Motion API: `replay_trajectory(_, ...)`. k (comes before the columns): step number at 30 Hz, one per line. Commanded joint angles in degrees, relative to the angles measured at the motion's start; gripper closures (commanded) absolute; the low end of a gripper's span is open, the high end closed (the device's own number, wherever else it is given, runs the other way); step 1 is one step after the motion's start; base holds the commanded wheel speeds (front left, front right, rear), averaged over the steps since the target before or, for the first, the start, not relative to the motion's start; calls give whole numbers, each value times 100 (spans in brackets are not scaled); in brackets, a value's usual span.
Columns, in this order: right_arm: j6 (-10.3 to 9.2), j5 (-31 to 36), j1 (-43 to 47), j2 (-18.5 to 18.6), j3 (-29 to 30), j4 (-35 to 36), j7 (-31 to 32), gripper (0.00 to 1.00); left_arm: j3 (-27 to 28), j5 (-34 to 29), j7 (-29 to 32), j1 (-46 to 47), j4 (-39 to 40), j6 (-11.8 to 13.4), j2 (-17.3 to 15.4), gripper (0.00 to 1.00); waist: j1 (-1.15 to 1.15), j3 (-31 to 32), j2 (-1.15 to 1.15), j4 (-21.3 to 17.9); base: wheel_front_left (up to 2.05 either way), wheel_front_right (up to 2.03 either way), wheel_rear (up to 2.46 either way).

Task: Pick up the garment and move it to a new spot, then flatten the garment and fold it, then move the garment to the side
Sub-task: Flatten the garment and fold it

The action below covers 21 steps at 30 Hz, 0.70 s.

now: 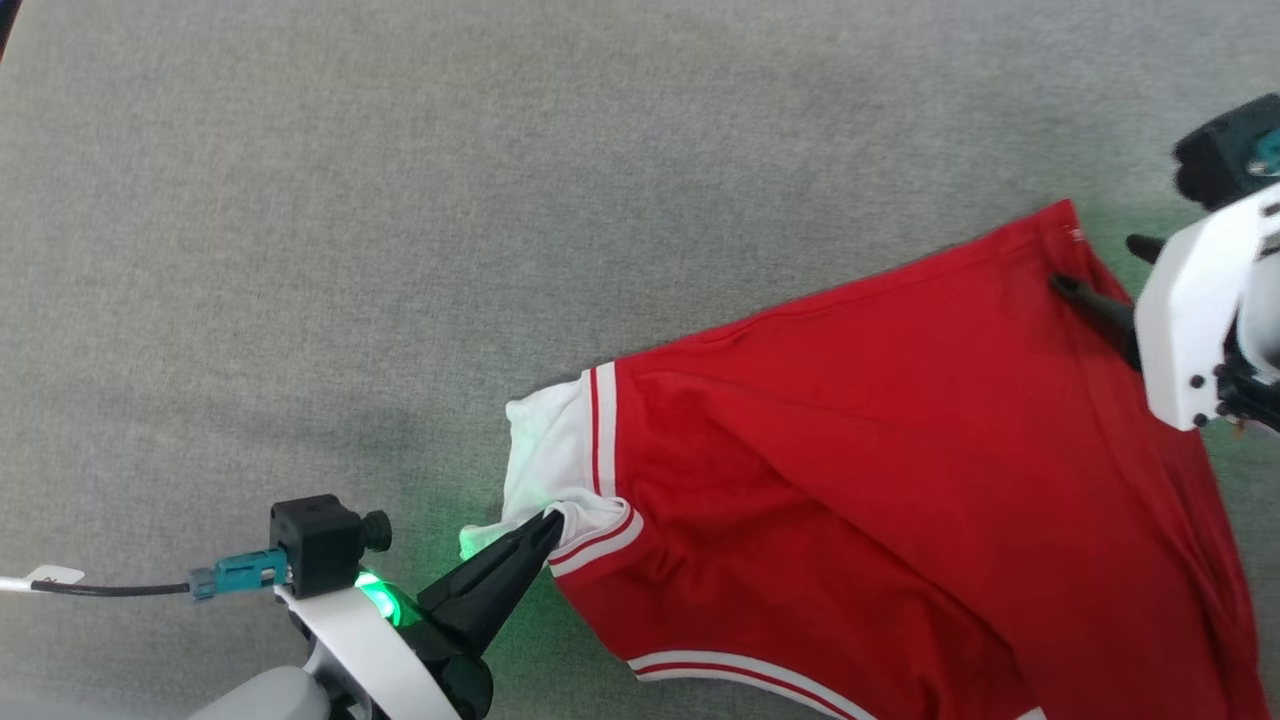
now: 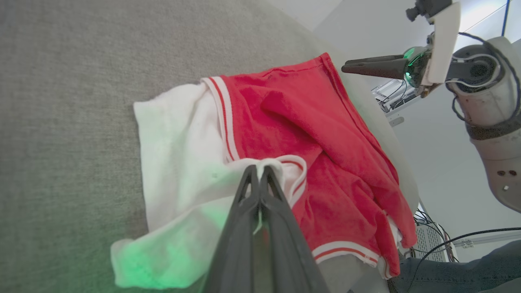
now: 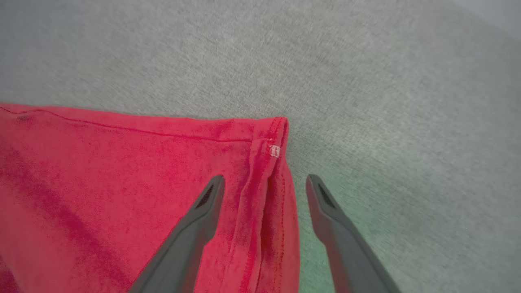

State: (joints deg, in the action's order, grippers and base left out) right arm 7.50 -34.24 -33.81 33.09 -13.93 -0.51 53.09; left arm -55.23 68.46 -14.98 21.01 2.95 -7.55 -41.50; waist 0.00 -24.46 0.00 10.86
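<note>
The garment [image 1: 900, 450], a red T-shirt with white sleeves and striped trim, lies spread on the grey surface from the middle to the lower right. My left gripper [image 1: 550, 520] is shut on a fold of its white sleeve [image 2: 183, 162], fingertips pinched together [image 2: 257, 167]. My right gripper [image 1: 1097, 265] stands open over the garment's far hem corner [image 3: 279, 126]. One finger [image 3: 211, 195] is above the red cloth and the other [image 3: 321, 199] is above the grey surface, with the side hem below the gap.
A grey fabric-covered table [image 1: 400, 200] stretches wide to the left and back. Its rounded edge [image 2: 386, 134] runs close behind the garment. Beyond it are a person's leg in jeans [image 2: 468, 268] and cables on the floor [image 2: 431, 240].
</note>
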Motion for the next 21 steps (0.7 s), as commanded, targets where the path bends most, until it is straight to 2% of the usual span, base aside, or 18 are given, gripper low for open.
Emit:
replay_trajectory(1, -2, 6, -98, 18, -86, -159, -42, 0, -5, -24, -27, 84, -11, 14, 29, 100, 0, -102, 0, 78, 0, 0, 0)
replay_trajectory(7, -2, -114, -336, 93, -846, -1053, -65, 0, -44, 41, -27, 179, -36, 14, 114, 100, 0, -168, 0, 120, 0, 0, 0)
replay_trajectory(8, -1, -194, -341, 97, -975, -1112, -39, 59, -45, 60, -27, 191, -47, 14, 116, 100, 0, -161, 0, 115, 0, 0, 0)
replay_trajectory(9, 0, -288, -353, 93, -1055, -1161, -52, 95, -51, 69, -27, 207, -60, 14, 113, 100, 0, -150, 0, 105, 0, 0, 0)
replay_trajectory(10, 0, -358, -392, 88, -1110, -1195, -100, 100, -62, 44, -27, 235, -86, 14, 90, 100, 0, -133, 0, 88, 0, 0, 0)
replay_trajectory(15, -4, -492, -900, 57, -974, -1369, -682, 100, -81, -25, -28, 620, -206, 14, -38, 100, 0, -18, 0, -52, 0, 0, 0)
replay_trajectory(21, -3, -325, -1828, -310, -635, -1967, -1450, 100, 354, 316, -28, 1611, -313, 14, -182, 100, 0, 15, 0, -374, 0, 0, 0)
